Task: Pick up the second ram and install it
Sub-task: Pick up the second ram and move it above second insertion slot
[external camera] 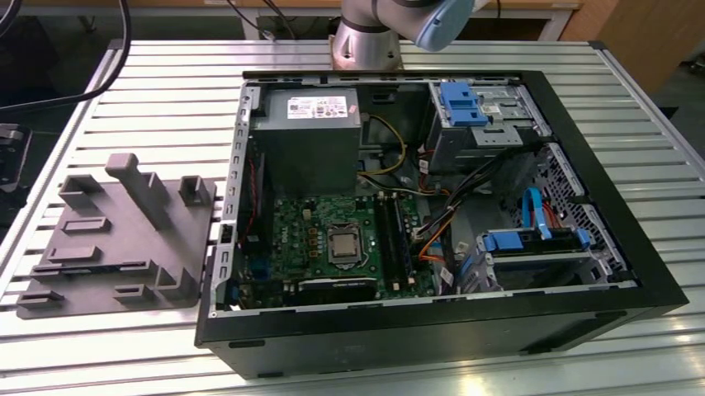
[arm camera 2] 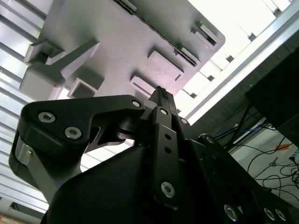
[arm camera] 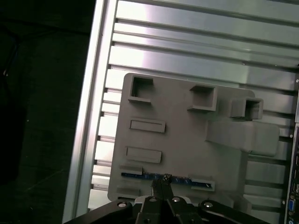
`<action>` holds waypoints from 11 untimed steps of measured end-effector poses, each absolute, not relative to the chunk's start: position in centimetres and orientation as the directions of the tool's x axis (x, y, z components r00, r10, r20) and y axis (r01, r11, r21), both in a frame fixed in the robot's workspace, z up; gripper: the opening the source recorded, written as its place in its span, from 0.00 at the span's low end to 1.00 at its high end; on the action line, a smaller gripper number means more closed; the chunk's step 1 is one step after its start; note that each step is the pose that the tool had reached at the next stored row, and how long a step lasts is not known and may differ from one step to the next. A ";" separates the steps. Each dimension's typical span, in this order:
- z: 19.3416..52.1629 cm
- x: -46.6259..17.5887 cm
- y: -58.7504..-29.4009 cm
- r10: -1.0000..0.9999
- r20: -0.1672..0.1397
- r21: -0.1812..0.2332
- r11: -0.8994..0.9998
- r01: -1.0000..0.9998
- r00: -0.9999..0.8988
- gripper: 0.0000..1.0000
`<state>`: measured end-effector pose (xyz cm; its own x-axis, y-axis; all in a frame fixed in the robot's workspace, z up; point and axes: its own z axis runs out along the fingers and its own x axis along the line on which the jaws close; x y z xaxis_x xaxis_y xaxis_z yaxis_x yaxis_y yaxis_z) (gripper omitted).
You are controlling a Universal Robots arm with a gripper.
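In the first wrist view the second ram [arm camera: 140, 175] stands on edge in a slot of the grey moulded tray [arm camera: 187, 135], seen from above as a thin blue-edged strip. My gripper [arm camera: 162, 179] hangs well above that strip with its two fingers pressed together and nothing between them. The second wrist view has the same shut gripper [arm camera 2: 160, 91] from behind, pointing at the tray [arm camera 2: 117, 37]. In the exterior view the tray [external camera: 99, 247] lies on the slatted table at the exterior view's left, beside the open computer case [external camera: 441, 330]. The long black memory sockets [external camera: 391, 235] lie on the green motherboard inside.
Upright posts [external camera: 138, 186] rise from the tray's far part. The case holds a grey power supply [external camera: 309, 124], blue drive brackets [external camera: 463, 103] and loose cables [external camera: 435, 239]. The arm's base [external camera: 369, 37] stands behind the case. The table's edge [arm camera: 88, 116] runs beside the tray.
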<state>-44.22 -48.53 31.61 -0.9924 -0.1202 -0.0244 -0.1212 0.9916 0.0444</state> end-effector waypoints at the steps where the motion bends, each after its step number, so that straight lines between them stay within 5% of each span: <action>1: 31.6 -44.2 -48.5 -0.127 -0.024 0.044 0.991 -0.128 -0.992 0.11; 11: 31.6 -44.2 -48.5 -0.187 -0.024 0.044 0.981 -0.188 -0.982 0.11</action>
<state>-44.22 -48.53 31.62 -0.9821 -0.1870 -0.0244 -0.1879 0.9812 0.0443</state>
